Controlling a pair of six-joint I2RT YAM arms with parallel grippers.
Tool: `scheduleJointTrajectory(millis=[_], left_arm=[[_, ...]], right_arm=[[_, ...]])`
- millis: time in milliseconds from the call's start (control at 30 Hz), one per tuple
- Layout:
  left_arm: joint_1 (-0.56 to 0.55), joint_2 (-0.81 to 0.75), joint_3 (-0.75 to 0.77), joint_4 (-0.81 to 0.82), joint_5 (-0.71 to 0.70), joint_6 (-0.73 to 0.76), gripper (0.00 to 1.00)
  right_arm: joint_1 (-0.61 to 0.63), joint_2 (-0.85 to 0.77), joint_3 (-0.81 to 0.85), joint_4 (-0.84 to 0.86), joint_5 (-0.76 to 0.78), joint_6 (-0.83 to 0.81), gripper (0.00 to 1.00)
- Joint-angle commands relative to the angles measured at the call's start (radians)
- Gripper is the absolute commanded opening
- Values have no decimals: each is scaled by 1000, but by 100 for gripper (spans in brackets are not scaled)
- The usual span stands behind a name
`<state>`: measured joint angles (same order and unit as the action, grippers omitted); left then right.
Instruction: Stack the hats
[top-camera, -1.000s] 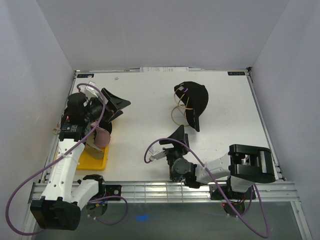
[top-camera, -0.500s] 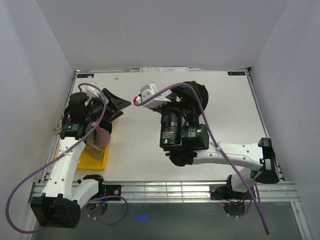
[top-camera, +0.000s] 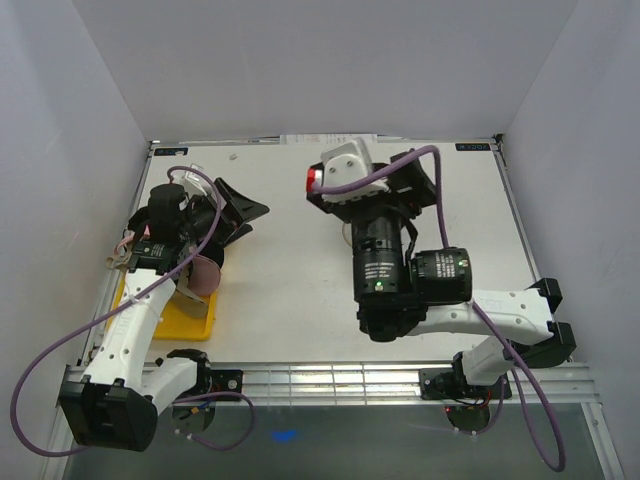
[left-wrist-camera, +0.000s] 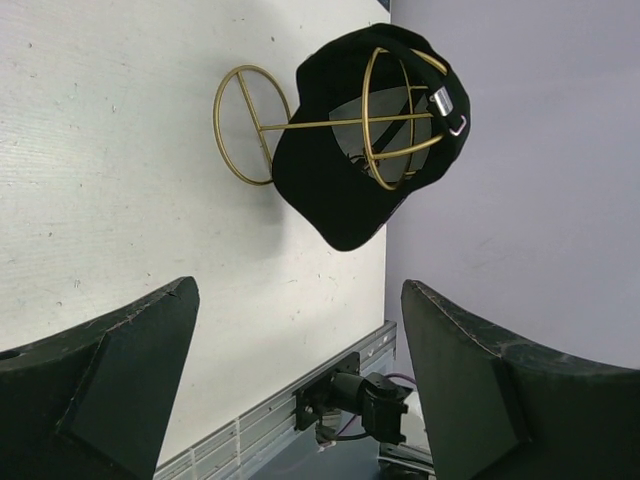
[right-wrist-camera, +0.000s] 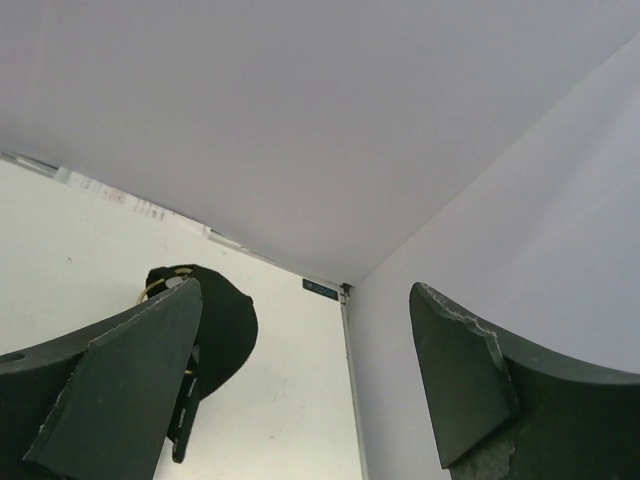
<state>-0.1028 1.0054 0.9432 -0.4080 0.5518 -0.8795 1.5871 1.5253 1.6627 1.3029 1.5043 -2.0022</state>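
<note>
Left wrist: black cap (left-wrist-camera: 335, 205) on gold stand (left-wrist-camera: 262, 127), open tabletop (left-wrist-camera: 120, 180) beside; left claw (left-wrist-camera: 300, 380), right claw (right-wrist-camera: 295, 390) wide, empty.

- The left gripper (left-wrist-camera: 297, 292) has its jaws spread wide, and nothing sits between its dark fingers (left-wrist-camera: 125, 370).
- Past them a black cap (left-wrist-camera: 335, 190) hangs on a gold wire stand (left-wrist-camera: 262, 125), close to the grey right wall (left-wrist-camera: 520, 200).
- The cap covers the stand's right ring, with wire showing through its hollow inside. The left ring is bare.
- The brim points toward the near edge, and a metal buckle (left-wrist-camera: 450, 112) shines on the strap.
- The stand rests on the white table (left-wrist-camera: 110, 180).
- A black motor unit (left-wrist-camera: 365, 400) sits at the near metal rail (left-wrist-camera: 255, 425).
</note>
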Motion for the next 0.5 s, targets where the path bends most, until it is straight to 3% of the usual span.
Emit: scheduleJointTrajectory(millis=[0,133,167,200,233,267,300,333,367,400,467], left_arm=[[-17,5,9,28,-24,13,93],[-37,16,23,28,-33,11,92],[-40,19,26,28,-33,11,92],[-43,22,28,26,-35,13,92],[-46,22,28,21,-38,14,92],[-48,24,31,20,-39,14,92],[-48,22,34,17,-39,17,92],[-48,19,35,14,-39,17,92],[-49,21,39,11,-41,19,92],[-49,19,46,5,-41,23,92],[-51,19,54,-2,-33,34,93]], right_arm=[[1,-7,184,595,209,-469,89],[-1,-2,203,581,61,-463,89],[-4,-20,197,487,41,-425,89],[-4,-34,180,393,8,-270,89],[-6,-59,158,245,-59,-127,89],[-4,-124,146,-261,-94,73,89],[-7,-157,214,-636,-140,630,89],[-10,-166,320,-989,-292,880,89],[-30,-142,429,-1219,-367,1043,89],[-89,-131,507,-1399,-415,1132,89],[-98,-128,548,-1432,-463,1157,89]])
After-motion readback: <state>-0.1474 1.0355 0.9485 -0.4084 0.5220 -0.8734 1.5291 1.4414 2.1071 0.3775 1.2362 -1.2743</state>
